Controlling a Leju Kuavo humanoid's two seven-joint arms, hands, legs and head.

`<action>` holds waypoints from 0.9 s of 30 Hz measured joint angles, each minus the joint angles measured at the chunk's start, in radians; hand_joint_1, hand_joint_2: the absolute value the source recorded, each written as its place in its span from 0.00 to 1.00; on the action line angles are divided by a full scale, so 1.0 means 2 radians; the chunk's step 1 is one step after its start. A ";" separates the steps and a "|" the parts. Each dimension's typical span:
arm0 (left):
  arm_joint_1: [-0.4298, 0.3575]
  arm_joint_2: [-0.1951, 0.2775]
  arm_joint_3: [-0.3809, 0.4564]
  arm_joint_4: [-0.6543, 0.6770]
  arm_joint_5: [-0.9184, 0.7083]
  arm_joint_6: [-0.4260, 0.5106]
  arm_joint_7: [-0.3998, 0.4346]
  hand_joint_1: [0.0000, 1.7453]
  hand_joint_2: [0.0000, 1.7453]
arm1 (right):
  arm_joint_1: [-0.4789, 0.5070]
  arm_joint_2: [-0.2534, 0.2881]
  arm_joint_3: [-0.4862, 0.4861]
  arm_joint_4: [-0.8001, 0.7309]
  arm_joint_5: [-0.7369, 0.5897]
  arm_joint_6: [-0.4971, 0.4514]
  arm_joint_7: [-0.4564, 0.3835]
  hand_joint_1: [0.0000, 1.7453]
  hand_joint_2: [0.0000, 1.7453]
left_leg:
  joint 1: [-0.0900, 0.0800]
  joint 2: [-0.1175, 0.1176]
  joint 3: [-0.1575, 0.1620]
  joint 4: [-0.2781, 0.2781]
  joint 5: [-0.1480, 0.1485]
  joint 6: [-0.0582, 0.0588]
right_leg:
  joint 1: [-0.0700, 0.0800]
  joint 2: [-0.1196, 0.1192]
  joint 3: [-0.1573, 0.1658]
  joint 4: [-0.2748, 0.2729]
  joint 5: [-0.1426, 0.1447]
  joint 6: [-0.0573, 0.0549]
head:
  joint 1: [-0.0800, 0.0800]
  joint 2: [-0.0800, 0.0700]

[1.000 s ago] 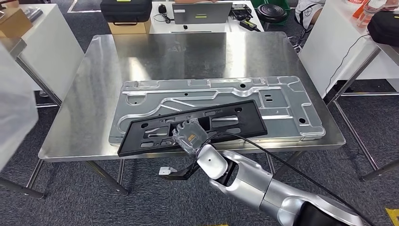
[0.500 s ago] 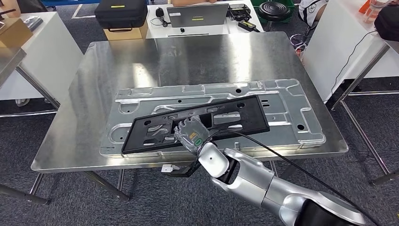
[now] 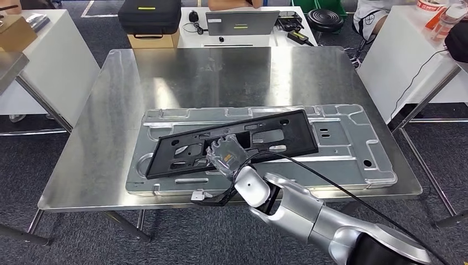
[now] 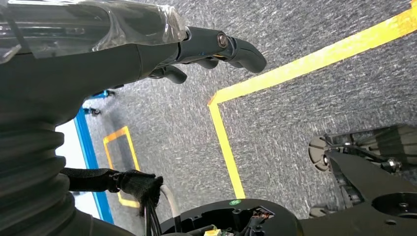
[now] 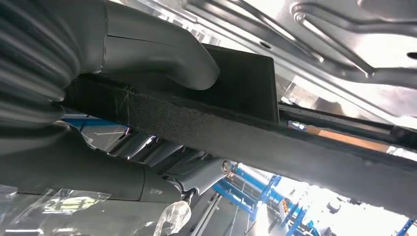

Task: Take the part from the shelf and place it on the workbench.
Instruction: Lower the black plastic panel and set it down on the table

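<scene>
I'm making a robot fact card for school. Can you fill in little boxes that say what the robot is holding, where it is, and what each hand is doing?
Held thing: long black panel with cut-out holes
Held by: right hand, fingers on top, thumb under the near edge
Where the panel is: tilted over the silver stamped metal sheet; touching or not, cannot tell
What the sheet lies on: steel workbench
Left hand: left hand hangs over grey carpet, holding nothing
Behind the workbench: laptop, black case
</scene>
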 joint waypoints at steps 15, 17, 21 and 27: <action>-0.002 0.001 0.000 0.000 0.000 0.001 0.000 0.00 1.00 | 0.000 -0.002 0.000 0.000 0.001 0.000 0.002 1.00 1.00 | 0.003 -0.001 -0.065 0.152 -0.075 -0.035 | -0.001 0.001 0.060 -0.152 0.077 -0.027 | -0.002 0.000; -0.002 0.002 0.001 0.000 0.000 0.001 0.000 0.00 1.00 | 0.002 -0.002 0.000 0.000 0.001 0.000 0.001 1.00 1.00 | 0.005 0.000 -0.067 0.134 -0.046 -0.036 | -0.001 0.001 0.069 -0.152 0.071 -0.025 | -0.002 0.000; -0.001 0.002 0.001 0.000 0.000 0.001 0.001 0.00 1.00 | 0.000 -0.002 0.000 0.000 0.001 0.000 0.002 1.00 1.00 | 0.002 0.002 -0.018 0.012 0.014 -0.028 | 0.001 0.002 0.083 -0.152 0.059 -0.017 | -0.002 0.000; 0.000 0.001 0.001 0.000 0.000 0.001 0.001 0.00 1.00 | -0.001 -0.002 0.000 0.000 0.000 0.000 0.002 1.00 1.00 | 0.004 0.001 -0.005 -0.001 0.005 -0.009 | 0.000 0.001 0.064 -0.106 0.030 -0.003 | 0.000 0.000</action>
